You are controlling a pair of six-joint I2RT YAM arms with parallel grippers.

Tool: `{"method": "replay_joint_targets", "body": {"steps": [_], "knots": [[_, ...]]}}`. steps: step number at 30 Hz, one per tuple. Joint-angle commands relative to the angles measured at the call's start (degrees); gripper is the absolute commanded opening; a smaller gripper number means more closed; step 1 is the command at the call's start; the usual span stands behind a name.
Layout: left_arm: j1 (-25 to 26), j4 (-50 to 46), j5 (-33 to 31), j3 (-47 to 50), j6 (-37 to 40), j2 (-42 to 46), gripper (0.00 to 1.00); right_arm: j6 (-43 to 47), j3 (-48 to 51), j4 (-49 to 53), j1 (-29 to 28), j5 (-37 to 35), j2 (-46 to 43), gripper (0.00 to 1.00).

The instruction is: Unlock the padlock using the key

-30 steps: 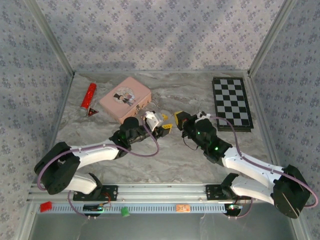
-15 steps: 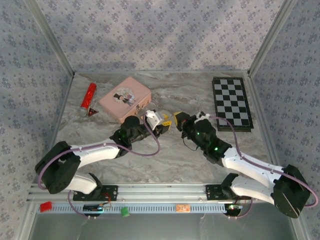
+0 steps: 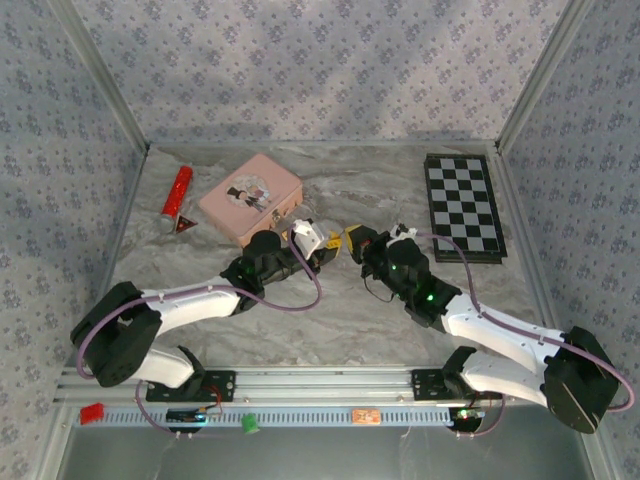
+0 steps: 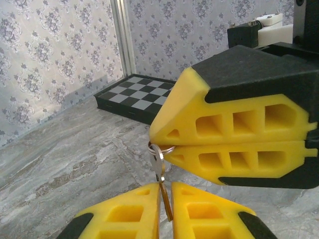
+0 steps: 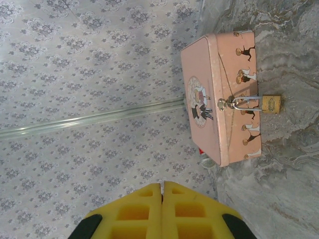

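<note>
Beside the pink tin, my two grippers meet tip to tip over the middle of the table. My right gripper is shut on a key ring, and a small key hangs down from it. The key's blade dangles in the narrow gap of my left gripper, which stands slightly open around it. In the top view the left gripper sits just left of the right gripper. The brass padlock hangs locked on the tin's latch, ahead of the right gripper.
A folded chessboard lies at the back right, also seen beyond the grippers. A red tube and a small red triangle lie left of the tin. Patterned walls close in three sides.
The two grippers have drawn closer together. The left gripper has partly closed, so its fingertips now sit round the hanging key.
</note>
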State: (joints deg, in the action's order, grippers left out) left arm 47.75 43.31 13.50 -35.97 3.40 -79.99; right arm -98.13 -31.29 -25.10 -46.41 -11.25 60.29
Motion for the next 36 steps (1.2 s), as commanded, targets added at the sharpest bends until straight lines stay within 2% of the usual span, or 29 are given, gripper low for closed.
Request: {"method": "replay_joint_targets", "body": {"steps": [1,7,10,12,22,27,29,30,31,32,34,36], "knots": [[0.2,-0.1,0.2,-2.1,-0.1,-0.1,0.14,0.3,-0.4,-0.4,-0.6,-1.4,-0.5,0.0],[0.1,0.0,-0.6,-1.7,-0.2,0.3,0.13,0.4,-0.4,-0.5,-0.8,-1.8,-0.6,0.0],[0.1,0.6,-2.0,-1.2,-0.4,0.6,0.21,0.3,-0.4,-0.5,-0.9,-2.0,-0.7,0.0],[-0.1,1.2,-2.2,-0.9,-0.7,0.7,0.22,0.3,-0.4,-0.3,-0.9,-2.1,-0.8,0.0],[-0.5,-0.3,-0.9,-1.0,-0.6,0.9,0.1,0.4,-0.4,-0.1,-1.2,-2.5,-0.7,0.0],[-2.3,-6.6,1.4,-2.4,-0.3,2.6,0.04,3.0,-0.8,2.2,-1.0,-3.3,-1.5,0.0],[-3.5,-10.9,3.4,-2.7,0.7,4.4,0.01,12.0,-3.3,8.9,-0.9,-5.5,-3.7,0.15],[-4.3,-13.4,4.4,-3.1,0.9,5.3,0.0,15.7,-5.9,15.7,-0.9,-7.0,-4.8,0.23],[-5.3,-16.5,5.5,-3.5,1.0,6.2,0.0,20.1,-8.9,23.1,-1.0,-8.4,-5.5,0.35],[-6.5,-20.0,8.1,-4.3,1.0,7.0,0.0,26.5,-10.7,25.9,-0.8,-9.1,-5.7,0.45],[-8.0,-30.6,12.8,-7.4,3.4,8.0,0.0,40.2,-11.5,26.2,0.1,-7.9,-6.4,0.54],[-8.1,-40.2,12.9,-9.7,7.1,9.6,0.0,55.9,-10.5,23.5,1.5,-4.4,-7.9,0.56]]}}
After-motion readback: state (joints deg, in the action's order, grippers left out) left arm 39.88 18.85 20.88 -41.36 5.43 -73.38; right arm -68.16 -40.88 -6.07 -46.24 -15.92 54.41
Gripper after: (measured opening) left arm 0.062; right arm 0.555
